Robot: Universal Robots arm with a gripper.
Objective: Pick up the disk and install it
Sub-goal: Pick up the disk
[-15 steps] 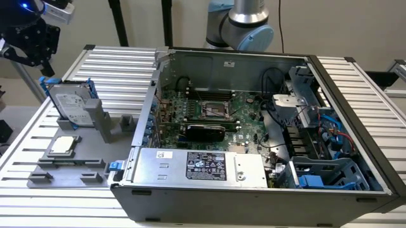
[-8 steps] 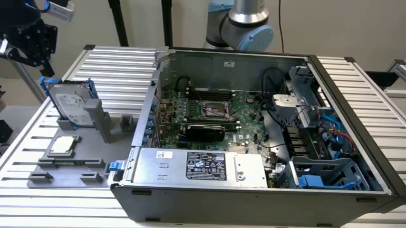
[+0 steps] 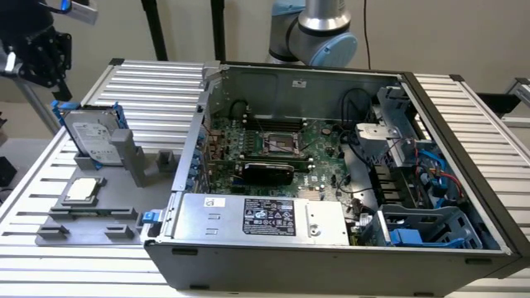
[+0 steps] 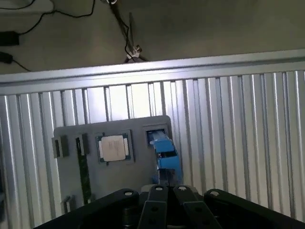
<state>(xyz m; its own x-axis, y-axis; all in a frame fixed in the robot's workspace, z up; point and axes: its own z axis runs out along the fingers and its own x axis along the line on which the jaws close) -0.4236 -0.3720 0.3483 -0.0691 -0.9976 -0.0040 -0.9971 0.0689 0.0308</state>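
approach is the step in hand, i judge: the gripper (image 3: pixel 56 87) hangs above the disk (image 3: pixel 95 139) and apart from it. in the wrist view the fingers (image 4: pixel 157 196) are drawn close together, almost touching, and they hold nothing. the disk stands on its edge, a little tilted, in a slot of the grey fixture plate (image 3: pixel 99 214) on the slatted table (image 3: pixel 157 87), outside the open computer case (image 3: pixel 331 270).

for a grasp, i think the jaws must stand wider than the blue carrier is thick and come down in line with its upper edge, which the wrist view shows nearly edge-on (image 4: pixel 166 153).

room above the disk is free. a grey post (image 3: pixel 128 155) stands just beside it on the exterior view's right, and the case wall is near on that side. the small chip (image 3: pixel 83 189) lies flat on the plate, near the disk but apart from it.
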